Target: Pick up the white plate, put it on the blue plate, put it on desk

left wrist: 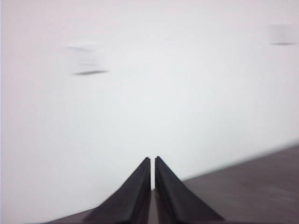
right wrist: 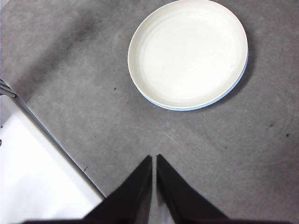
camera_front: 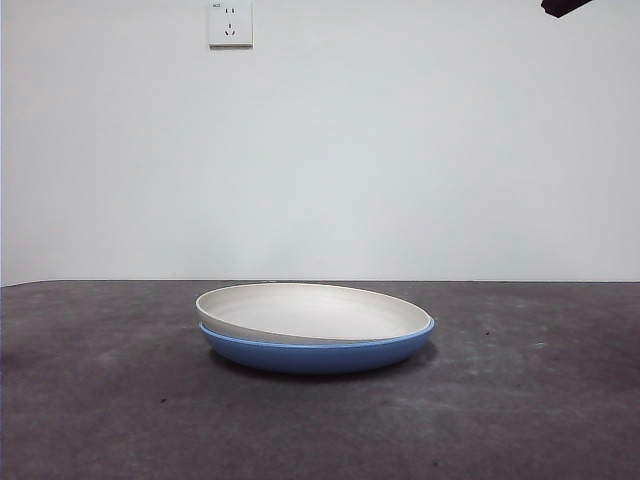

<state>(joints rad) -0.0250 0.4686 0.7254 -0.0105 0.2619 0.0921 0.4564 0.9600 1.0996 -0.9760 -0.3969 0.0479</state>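
Note:
The white plate [camera_front: 310, 312] rests tilted on top of the blue plate [camera_front: 320, 353] in the middle of the dark desk [camera_front: 540, 400]. In the right wrist view the white plate [right wrist: 187, 53] covers the blue plate [right wrist: 229, 93], of which only a thin rim shows. My right gripper [right wrist: 153, 158] is shut and empty, high above the desk and apart from the plates; a black tip [camera_front: 562, 6] shows at the top right of the front view. My left gripper [left wrist: 153, 160] is shut and empty, facing the wall, away from the plates.
A white wall with a socket [camera_front: 230, 24] stands behind the desk. The desk's edge and a white floor area [right wrist: 37, 177] show in the right wrist view.

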